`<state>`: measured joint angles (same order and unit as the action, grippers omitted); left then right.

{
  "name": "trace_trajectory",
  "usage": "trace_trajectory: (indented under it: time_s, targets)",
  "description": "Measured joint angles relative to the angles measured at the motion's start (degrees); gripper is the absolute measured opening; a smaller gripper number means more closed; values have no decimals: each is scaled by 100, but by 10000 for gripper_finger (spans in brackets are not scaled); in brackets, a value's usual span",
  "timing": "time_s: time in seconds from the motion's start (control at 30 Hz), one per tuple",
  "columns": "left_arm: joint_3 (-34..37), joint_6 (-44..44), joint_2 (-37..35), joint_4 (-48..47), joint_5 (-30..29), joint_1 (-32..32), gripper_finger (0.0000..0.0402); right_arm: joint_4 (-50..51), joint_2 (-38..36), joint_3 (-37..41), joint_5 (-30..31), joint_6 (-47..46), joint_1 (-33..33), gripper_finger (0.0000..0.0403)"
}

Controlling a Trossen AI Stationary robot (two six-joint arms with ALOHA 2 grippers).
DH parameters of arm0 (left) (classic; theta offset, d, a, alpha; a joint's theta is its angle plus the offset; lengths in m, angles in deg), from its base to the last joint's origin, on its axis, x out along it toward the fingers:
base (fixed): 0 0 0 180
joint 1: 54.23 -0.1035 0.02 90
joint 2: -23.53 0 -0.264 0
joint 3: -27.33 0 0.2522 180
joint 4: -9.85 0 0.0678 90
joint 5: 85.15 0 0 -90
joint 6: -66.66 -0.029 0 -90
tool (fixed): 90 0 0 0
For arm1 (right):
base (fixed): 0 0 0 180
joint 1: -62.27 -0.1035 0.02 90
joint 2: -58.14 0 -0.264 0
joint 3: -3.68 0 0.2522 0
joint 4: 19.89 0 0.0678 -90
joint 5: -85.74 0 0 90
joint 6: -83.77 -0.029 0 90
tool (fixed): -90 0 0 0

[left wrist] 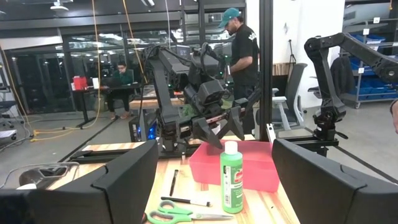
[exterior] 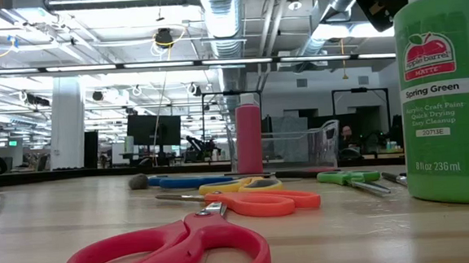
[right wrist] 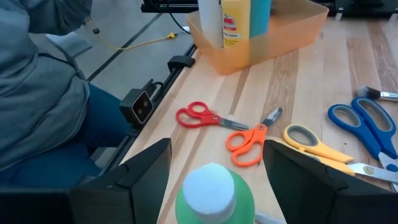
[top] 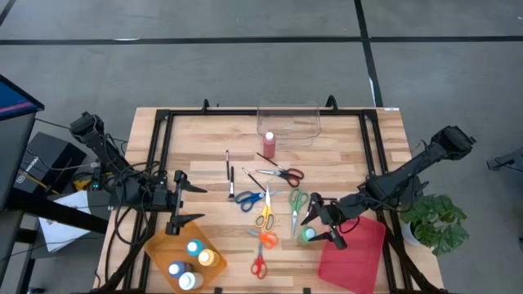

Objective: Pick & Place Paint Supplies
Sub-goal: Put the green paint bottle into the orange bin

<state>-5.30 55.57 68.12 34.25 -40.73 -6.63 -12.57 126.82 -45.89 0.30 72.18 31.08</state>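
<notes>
Red scissors sit closest to the low cam, orange scissors just behind them, green bottle upright at the right edge of that view.

Right gripper: fingers part open, green bottle standing between them. In the right wrist view its white cap is centred between the two fingers; can't confirm either pad touches it. Bottle stands on the wood, upright, just beside the red bin, which is at roughly 4 o'clock from it in the high view.

Left gripper: released, jaws wide, holding nothing, hovering at the table's left side, just at 12 o'clock of the orange bin.

Other supplies, high view:
- orange bin holds blue bottle, yellow bottle and two white-capped ones I can't identify by colour
- red bottle upright just at 6 o'clock of the clear bin
- two thin dark brushes at about 10 o'clock from the scissors pile
- scissors loose mid-table: dark-red pair, blue, yellow, green, orange, red
- green scissors lie at 10 o'clock from the green bottle, near the right gripper but apart from it
</notes>
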Motion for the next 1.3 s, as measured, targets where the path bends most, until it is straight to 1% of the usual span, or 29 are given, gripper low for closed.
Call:
trace_trajectory:
  time_s: [0.33, 0.5, 0.73, 1.03, 1.17, 1.3]
  targets:
    - [-2, -2, 0, 0, 0, 0, 312, 23, 0, 0, 15, -2, -221, 250]
    - [-2, -1, 0, -1, 0, 0, 312, 71, 2, 77, 333, -2, -217, 250]
    - [-2, -2, 0, -1, 0, 0, 312, 87, 4, 84, 348, 0, -213, 250]
    - [-2, -2, 0, -16, 0, 0, 312, 152, 18, 83, 348, -2, -211, 228]
    - [-2, 0, 2, -58, 0, 2, 312, 86, 318, 85, 354, -2, -209, 225]
    - [-2, 0, 2, -81, 0, 1, 312, -343, 676, 69, 361, 0, -152, 225]
